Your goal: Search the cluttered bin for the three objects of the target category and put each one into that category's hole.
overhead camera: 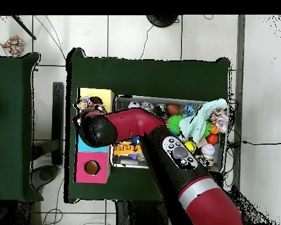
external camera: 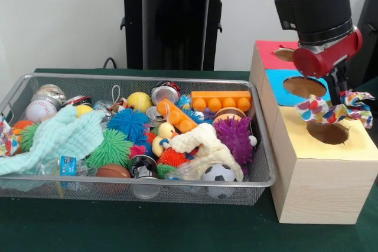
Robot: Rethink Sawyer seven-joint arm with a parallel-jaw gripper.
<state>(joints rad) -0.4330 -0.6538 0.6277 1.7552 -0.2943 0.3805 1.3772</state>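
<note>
My gripper (external camera: 338,96) hangs over the yellow-topped box (external camera: 348,146) and is shut on a white cloth with multicoloured dots (external camera: 331,110). The cloth dangles just above the box's round dark hole (external camera: 328,133), covering its far rim. In the overhead view the gripper (overhead camera: 88,112) and cloth (overhead camera: 86,105) sit over the yellow top (overhead camera: 100,95). The silver wire-mesh bin (external camera: 118,192) lies to the left. A similar patterned cloth (external camera: 6,137) shows at its left end, also seen in the overhead view (overhead camera: 219,120).
The blue-topped box (external camera: 280,78) and red-topped box (external camera: 266,48) stand behind the yellow one, each with its own hole. The bin holds a mint cloth (external camera: 59,137), a cream cloth (external camera: 207,146), spiky balls, cans, a soccer ball (external camera: 220,175) and an orange brick (external camera: 221,100).
</note>
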